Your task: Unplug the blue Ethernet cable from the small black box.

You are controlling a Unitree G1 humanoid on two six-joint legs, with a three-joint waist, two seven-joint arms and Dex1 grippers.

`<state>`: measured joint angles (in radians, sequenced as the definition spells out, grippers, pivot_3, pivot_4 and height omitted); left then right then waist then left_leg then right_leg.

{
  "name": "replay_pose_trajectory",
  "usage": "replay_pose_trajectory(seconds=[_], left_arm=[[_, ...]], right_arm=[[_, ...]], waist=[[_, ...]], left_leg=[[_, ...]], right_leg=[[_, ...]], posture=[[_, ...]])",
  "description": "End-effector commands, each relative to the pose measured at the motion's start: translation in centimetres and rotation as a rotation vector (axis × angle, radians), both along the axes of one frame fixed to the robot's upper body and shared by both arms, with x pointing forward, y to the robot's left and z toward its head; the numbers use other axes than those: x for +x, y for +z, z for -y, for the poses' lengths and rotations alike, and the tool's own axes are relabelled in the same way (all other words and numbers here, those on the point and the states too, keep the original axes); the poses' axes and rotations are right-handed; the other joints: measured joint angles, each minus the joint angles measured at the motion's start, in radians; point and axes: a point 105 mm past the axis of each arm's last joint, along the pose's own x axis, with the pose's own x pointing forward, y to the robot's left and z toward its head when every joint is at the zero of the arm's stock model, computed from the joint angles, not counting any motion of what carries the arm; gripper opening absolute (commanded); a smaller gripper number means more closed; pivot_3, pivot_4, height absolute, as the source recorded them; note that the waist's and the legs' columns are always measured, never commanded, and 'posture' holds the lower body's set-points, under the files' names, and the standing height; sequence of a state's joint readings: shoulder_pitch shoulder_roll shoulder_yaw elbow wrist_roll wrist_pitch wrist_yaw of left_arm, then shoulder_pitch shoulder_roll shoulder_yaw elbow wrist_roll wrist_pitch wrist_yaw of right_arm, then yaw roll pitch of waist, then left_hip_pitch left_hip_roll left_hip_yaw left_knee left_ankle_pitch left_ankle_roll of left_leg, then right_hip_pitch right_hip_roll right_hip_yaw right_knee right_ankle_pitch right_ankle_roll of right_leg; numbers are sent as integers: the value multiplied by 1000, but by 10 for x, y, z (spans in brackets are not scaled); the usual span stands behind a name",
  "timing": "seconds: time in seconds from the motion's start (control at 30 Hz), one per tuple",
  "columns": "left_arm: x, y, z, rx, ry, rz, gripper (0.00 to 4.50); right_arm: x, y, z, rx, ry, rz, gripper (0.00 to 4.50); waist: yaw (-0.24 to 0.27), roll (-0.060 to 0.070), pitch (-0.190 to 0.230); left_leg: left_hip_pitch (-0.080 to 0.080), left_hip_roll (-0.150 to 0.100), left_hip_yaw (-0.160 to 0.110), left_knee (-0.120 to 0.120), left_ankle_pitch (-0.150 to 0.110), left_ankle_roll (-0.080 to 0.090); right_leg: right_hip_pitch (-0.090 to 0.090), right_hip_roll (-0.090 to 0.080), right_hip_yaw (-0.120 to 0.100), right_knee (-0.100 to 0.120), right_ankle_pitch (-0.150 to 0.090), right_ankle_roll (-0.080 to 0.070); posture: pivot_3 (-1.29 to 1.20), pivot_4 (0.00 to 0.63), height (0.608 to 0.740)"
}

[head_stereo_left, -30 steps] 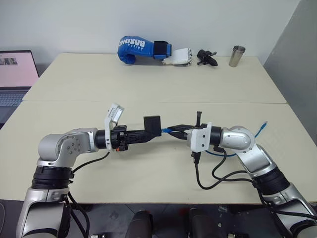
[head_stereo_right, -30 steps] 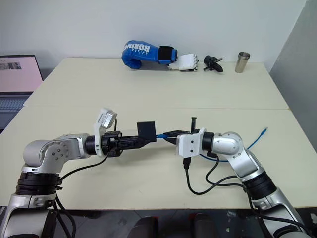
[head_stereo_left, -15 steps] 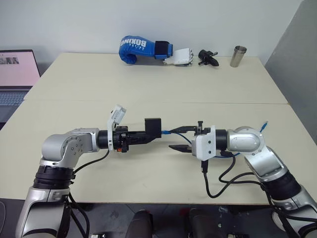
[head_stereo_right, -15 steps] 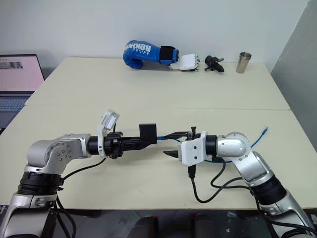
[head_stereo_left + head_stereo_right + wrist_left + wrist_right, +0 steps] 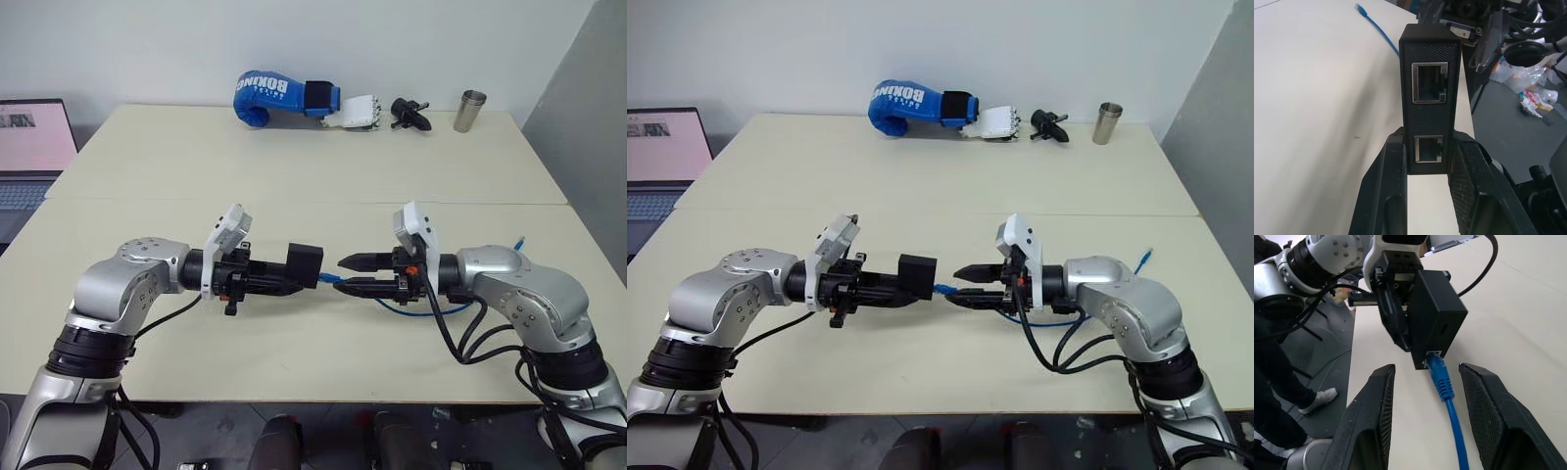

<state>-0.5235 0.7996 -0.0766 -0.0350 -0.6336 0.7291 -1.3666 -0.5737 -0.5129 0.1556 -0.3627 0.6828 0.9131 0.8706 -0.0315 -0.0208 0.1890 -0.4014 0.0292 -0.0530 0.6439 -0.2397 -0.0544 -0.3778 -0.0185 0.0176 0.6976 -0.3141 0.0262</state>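
My left gripper (image 5: 286, 278) is shut on the small black box (image 5: 305, 262) and holds it above the table (image 5: 294, 176), near the front middle. The blue Ethernet cable (image 5: 329, 279) is plugged into the box's side that faces my right gripper (image 5: 351, 274). That gripper is open, with one finger on each side of the plug (image 5: 1438, 369) and touching nothing. The cable runs back under my right arm, and its free end (image 5: 519, 243) lies on the table at the right. In the left wrist view the box (image 5: 1431, 54) shows two empty ports.
A blue boxing glove (image 5: 282, 95), a white robotic hand (image 5: 357, 111), a small black item (image 5: 409, 113) and a metal cup (image 5: 471, 110) line the table's far edge. An open laptop (image 5: 34, 147) stands at the left. Black arm cables (image 5: 470, 338) loop by my right arm.
My right gripper opened and let go of the cable beside the plug, drew back a little and rolled its wrist over. My left wrist rolled with the box. The plug stays in the box.
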Motion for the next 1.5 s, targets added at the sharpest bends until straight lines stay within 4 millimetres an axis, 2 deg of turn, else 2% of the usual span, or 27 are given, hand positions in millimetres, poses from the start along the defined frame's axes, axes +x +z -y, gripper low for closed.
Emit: replay_pose_trajectory(seconds=[0.03, 0.3, 1.0, 1.1, 1.2, 1.33, 1.5], left_arm=[[-4, 10, 3, -4, -32, 52, 776], [-4, 12, 4, -10, -40, 60, 776], [-5, 12, 3, -3, -38, 65, 776], [-5, 12, 2, 2, -39, 65, 776], [-5, 11, 2, 6, -40, 65, 776], [-7, 9, 1, 14, -47, 62, 776], [-9, 7, -1, 25, -67, 61, 776]], right_arm=[[0, 5, -7, 20, 36, -24, 2188], [7, -3, -16, 14, 59, -70, 2188], [12, -7, -19, -3, 90, -108, 2188], [12, -7, -20, -3, 89, -108, 1658], [12, -7, -19, -3, 90, -110, 895], [11, -7, -19, -4, 100, -115, 101], [9, -7, -18, -12, 117, -126, 37]], waist=[[0, 0, 0], [-1, 0, 0], [-1, 0, 0], [-1, 0, 0], [-1, 0, 0], [-1, 0, 0], [-1, 0, 0]], left_leg=[[0, 0, 0, 0, 0, 0], [0, 0, 0, 0, 0, 0], [-1, 0, 0, 0, 0, 0], [-1, 0, 0, 0, 0, 0], [-1, 0, 0, 0, 0, 0], [-1, 0, 0, 0, 0, 0], [-1, 0, 0, 0, 0, 0]], right_leg=[[0, 0, 0, 0, 0, 0], [-1, 0, 0, 0, 0, 0], [-1, 1, 0, 0, 0, 0], [-1, 1, 0, 0, 0, 0], [-1, 1, 0, 0, 0, 0], [-1, 1, 0, 0, 0, 0], [-2, 1, 0, 0, 0, 0]], posture=[[0, 150, 740], [0, 150, 740], [0, 150, 740], [0, 150, 740], [0, 150, 740], [0, 150, 740], [0, 150, 740]])
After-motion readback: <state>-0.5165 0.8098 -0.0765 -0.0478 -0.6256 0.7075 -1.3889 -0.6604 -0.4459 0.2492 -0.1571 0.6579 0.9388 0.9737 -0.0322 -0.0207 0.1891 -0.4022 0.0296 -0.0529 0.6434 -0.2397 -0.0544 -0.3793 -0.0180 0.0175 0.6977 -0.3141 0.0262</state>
